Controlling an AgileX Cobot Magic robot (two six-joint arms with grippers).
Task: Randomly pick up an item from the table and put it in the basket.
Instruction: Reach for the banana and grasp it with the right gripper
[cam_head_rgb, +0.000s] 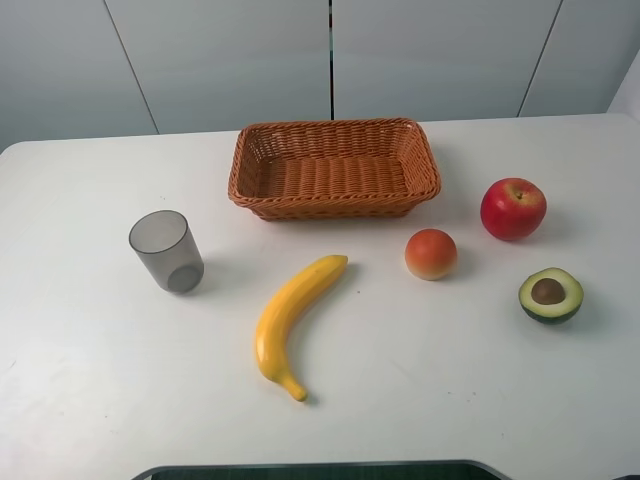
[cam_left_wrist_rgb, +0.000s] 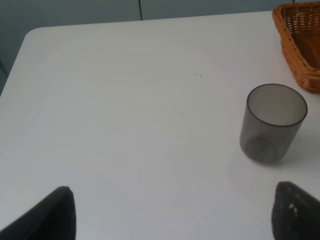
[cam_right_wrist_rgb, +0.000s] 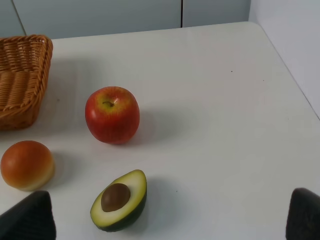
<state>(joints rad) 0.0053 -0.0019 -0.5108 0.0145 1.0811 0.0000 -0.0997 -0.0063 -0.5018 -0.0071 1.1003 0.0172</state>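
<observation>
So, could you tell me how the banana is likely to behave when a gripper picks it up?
The banana looks smooth and glossy, so it may slip in a pinch. Its long curve suggests it could pivot if gripped off-centre. Lying flat on the table, it seems unlikely to roll.

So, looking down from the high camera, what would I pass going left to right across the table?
Grey cup, banana, orange-pink fruit, red apple, avocado half. The basket spans several, so it is left out.
</observation>
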